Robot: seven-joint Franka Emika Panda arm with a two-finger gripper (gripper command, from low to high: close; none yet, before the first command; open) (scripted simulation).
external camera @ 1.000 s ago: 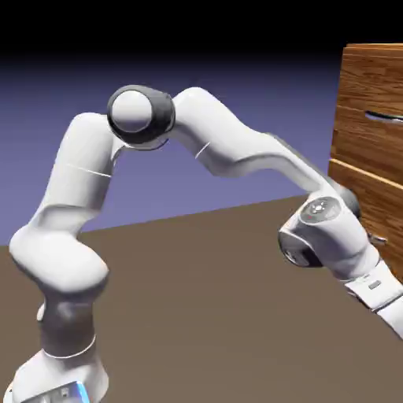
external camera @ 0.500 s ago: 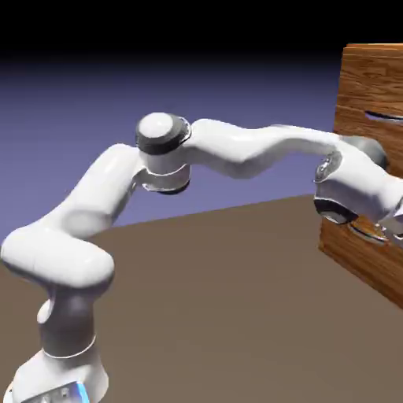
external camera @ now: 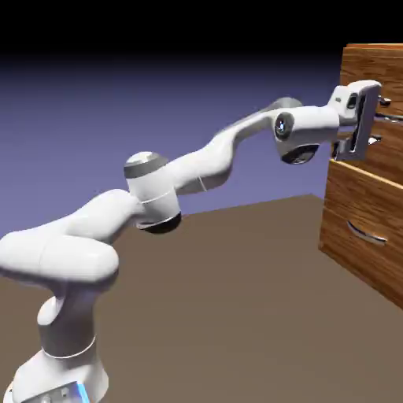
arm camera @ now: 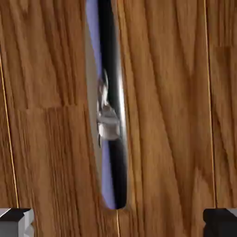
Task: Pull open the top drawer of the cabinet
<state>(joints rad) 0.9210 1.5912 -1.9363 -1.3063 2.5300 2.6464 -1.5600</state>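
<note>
A: Where's the top drawer (external camera: 391, 161)?
B: Upper R of ext. view, gripper (external camera: 379, 121) facing it, jaws spread wide, nothing between.
A: Handling?
B: Handle (arm camera: 121, 111)'s looking slick, rigid; drawer's prob. heavyish. Grab mid-bar, pull straight.

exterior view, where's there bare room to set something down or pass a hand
The brown floor surface looks bare between the arm's base and the cabinet, below the raised arm. It's crowded at the upper handle, where the open claw sits close.
</note>
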